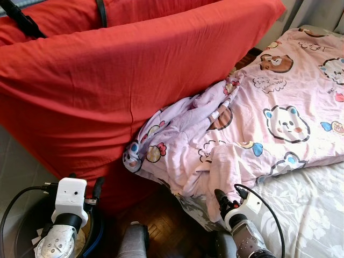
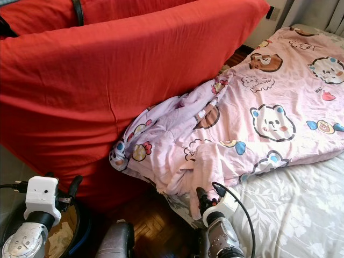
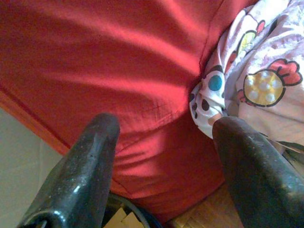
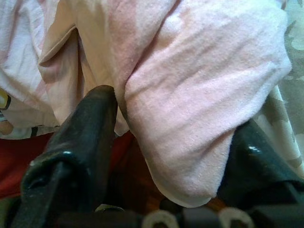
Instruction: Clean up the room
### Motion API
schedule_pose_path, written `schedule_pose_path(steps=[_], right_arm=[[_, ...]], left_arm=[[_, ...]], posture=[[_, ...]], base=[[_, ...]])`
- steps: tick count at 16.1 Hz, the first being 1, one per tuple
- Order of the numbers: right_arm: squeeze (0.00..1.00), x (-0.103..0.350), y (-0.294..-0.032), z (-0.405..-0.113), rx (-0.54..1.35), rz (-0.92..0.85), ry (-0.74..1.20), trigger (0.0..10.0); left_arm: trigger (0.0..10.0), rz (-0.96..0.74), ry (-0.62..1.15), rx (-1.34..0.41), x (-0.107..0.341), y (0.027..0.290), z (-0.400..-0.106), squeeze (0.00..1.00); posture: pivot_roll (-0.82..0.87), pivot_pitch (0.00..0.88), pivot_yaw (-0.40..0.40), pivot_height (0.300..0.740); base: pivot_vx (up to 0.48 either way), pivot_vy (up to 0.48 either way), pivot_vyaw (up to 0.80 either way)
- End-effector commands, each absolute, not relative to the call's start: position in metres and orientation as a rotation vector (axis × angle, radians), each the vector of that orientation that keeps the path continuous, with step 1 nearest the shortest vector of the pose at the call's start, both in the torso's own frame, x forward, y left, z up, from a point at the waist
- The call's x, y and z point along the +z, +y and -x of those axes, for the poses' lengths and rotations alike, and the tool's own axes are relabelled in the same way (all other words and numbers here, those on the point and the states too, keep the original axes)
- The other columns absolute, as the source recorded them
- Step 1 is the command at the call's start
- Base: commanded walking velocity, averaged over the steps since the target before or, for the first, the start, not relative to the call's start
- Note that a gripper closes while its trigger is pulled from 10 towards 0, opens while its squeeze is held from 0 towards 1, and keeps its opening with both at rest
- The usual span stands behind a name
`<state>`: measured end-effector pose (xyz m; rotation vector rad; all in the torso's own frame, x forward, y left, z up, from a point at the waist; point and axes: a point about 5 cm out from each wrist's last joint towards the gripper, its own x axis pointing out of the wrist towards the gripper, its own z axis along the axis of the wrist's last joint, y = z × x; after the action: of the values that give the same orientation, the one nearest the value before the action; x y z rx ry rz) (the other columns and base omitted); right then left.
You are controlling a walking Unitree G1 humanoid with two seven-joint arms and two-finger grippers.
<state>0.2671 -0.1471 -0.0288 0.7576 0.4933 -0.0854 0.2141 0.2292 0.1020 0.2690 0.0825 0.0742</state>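
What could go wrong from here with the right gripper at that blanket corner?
The right gripper has its open fingers around a hanging fold of the pink blanket; closing may pinch only a thin edge that slips out. Pulling could also drag the crumpled part off the bed onto the wooden floor.

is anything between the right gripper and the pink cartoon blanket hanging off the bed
Nothing visible stands between them. The right gripper sits at the drooping fold of the pink cartoon-print blanket, jaws open with the pink cloth bulging between its two black fingers. The red fabric-covered sofa stands to the left, out of the way.
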Motion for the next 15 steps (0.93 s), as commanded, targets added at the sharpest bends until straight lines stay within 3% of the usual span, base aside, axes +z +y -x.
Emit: schedule_pose_path(steps=[1,9,15], right_arm=[[0.0,-0.034,-0.146,-0.261,-0.089,-0.759,0.522,0.0],[0.0,-0.034,-0.145,-0.262,-0.084,-0.748,0.527,0.0],[0.0,-0.034,-0.163,-0.26,-0.114,-0.71,0.509,0.0]], left_arm=[[10.0,-0.281,0.104,0.08,0.098,0.232,-0.21,0.0],[10.0,-0.3,0.131,0.088,0.089,0.237,-0.209,0.0],[10.0,-0.272,0.211,0.143,0.058,0.243,-0.208,0.0]], posture=[[0.31,0.2,-0.006,0.637],[0.32,0.164,-0.01,0.637],[0.28,0.096,-0.042,0.637]], base=[[0.0,0.0,0.0],[0.0,0.0,0.0],[0.0,0.0,0.0]])
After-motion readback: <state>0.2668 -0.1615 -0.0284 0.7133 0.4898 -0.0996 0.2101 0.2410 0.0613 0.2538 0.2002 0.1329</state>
